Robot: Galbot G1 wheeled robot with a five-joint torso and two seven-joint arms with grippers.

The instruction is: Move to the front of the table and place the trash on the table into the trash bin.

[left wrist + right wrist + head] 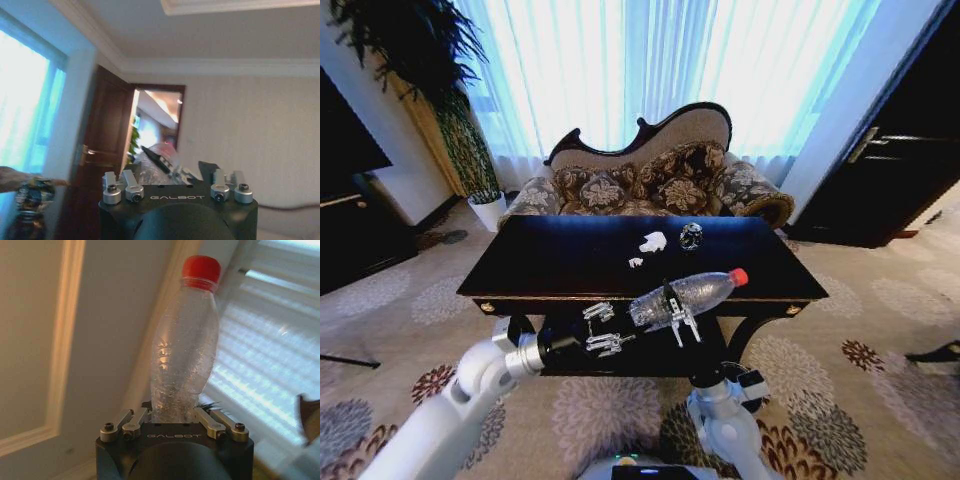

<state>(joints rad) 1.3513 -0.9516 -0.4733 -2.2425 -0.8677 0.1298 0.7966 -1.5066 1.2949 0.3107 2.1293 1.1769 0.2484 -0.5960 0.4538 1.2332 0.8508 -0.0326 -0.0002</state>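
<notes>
head view: right claw [672, 318] clamped on clear plastic bottle [695, 292], red cap pointing right above surface [550, 265]; left claw [603, 330] open, empty beside.

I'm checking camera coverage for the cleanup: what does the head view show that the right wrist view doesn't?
Head view alone: the dark glossy table, white wadded paper bits, a dark silvery ball, the patterned sofa, and the left tool near the table's front edge. Right wrist view alone: a ceiling with pale moulding. Both: the clear plastic red-capped bottle clamped in the right tool.
</notes>
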